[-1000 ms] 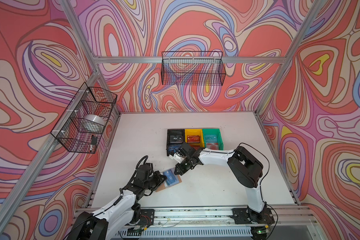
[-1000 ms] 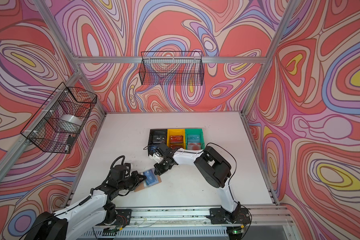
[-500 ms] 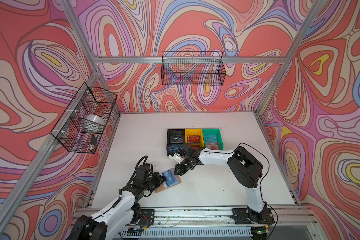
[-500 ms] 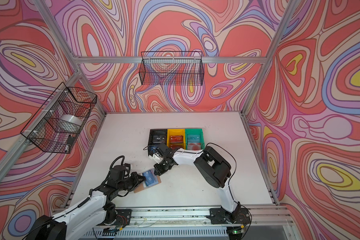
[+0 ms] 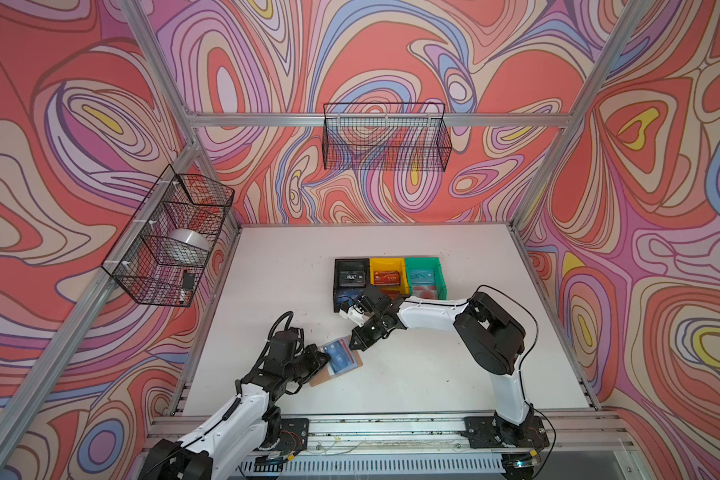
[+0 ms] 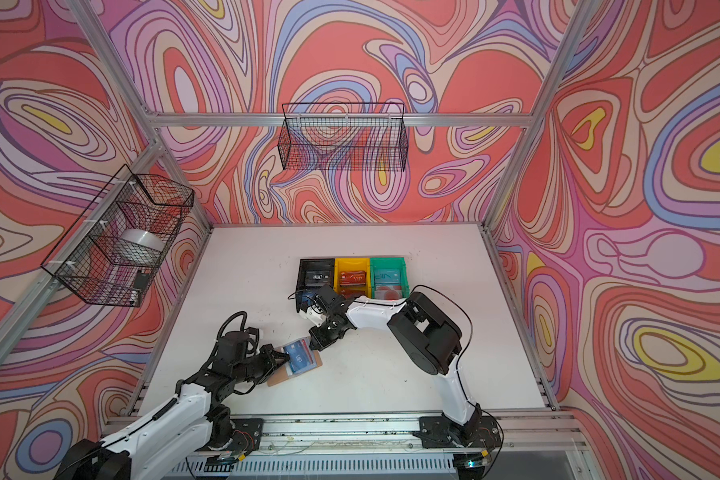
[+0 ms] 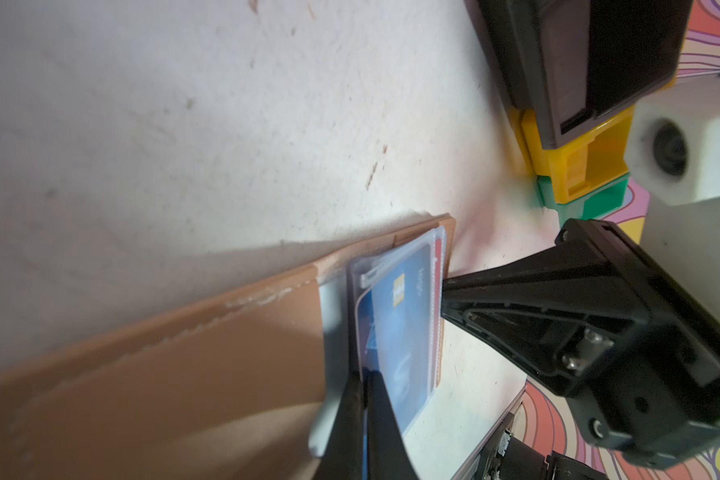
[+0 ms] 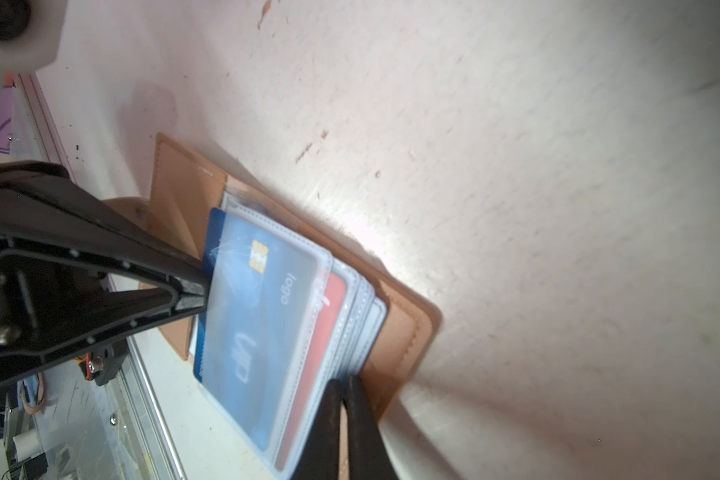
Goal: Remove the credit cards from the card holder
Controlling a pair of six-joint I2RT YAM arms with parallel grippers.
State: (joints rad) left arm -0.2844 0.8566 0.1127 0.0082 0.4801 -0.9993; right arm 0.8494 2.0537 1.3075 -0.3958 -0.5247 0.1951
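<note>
- Lying open and flat on the white tabletop [image 5: 412, 374], the tan-brown leather-look booklet card holder [image 5: 320, 379] [image 6: 278, 376] [image 7: 184, 374] [image 8: 400, 332] sits between the two grippers. Its clear plastic sleeve pages [image 8: 364, 316] are fanned on top.
- Out of the topmost sleeve, a thin blue plastic "VIP" card [image 5: 341, 358] [image 6: 300, 358] [image 7: 404, 332] [image 8: 258, 324] sticks partway, on the side facing the left gripper.
- One page lower, a thin red plastic card [image 7: 438, 299] [image 8: 329, 332] lies inside its sleeve. Its long edge shows on the side nearer the right gripper; this red card touches neither tool.
- The black left gripper [image 5: 327, 360] [image 6: 285, 358] [image 7: 364, 386] [image 8: 203, 286] has its fingers pressed together on the protruding edge of the blue card, pinching it.
- Opposite it, the black right gripper [image 5: 355, 343] [image 6: 314, 344] [image 7: 445, 293] [image 8: 344, 384] has its fingers almost together, only a sliver between them.
- Its tips are down at the holder's far edge, against the ends of the sleeve pages; whether they nip a page I cannot tell.
- Behind the right gripper, past its wrist, three small plastic bins stand in a touching row, each holding cards: the black bin [image 5: 336, 282], the yellow bin [image 5: 387, 260] and the green bin [image 5: 422, 259]. They are well apart from the card holder.
- Far above both tools, black wire baskets [image 5: 385, 137] [image 5: 171, 237] hang on the patterned walls.
</note>
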